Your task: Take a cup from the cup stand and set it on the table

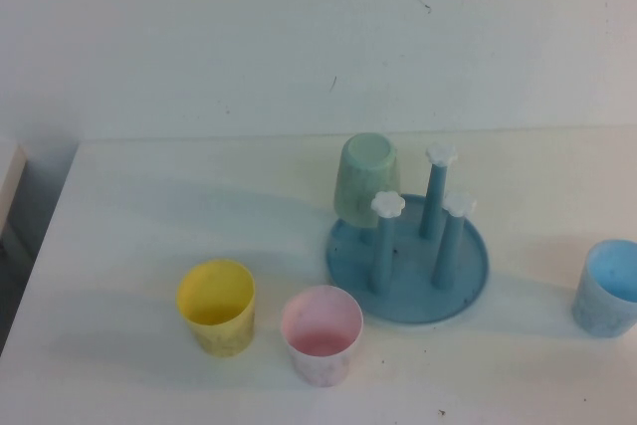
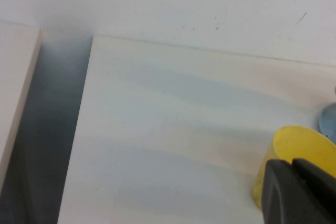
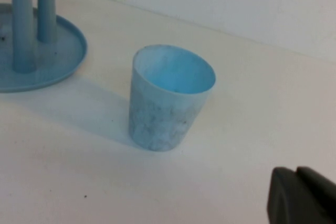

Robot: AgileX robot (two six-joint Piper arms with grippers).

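Left gripper [image 2: 296,169] closed, empty, raised in front of yellow cup [image 1: 216,306]. Right gripper [image 3: 300,178] closed, empty, near blue cup [image 3: 169,95]. Neither arm shows in the high view. Pink cup [image 1: 320,333] upright on table [image 1: 149,216], in front of cup stand [image 1: 408,271]. Green cup [image 1: 366,179] sits inverted on a rear peg, hiding it. Blue cup cut off at the high view's edge. All upright cups empty.

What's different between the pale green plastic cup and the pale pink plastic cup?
The pale green plastic cup hangs upside down on a peg of the round blue cup stand; the pale pink plastic cup stands upright on the white table, mouth open. Green sits farther back, pink nearer the front beside a yellow cup. Both are tapered tumblers of similar size.
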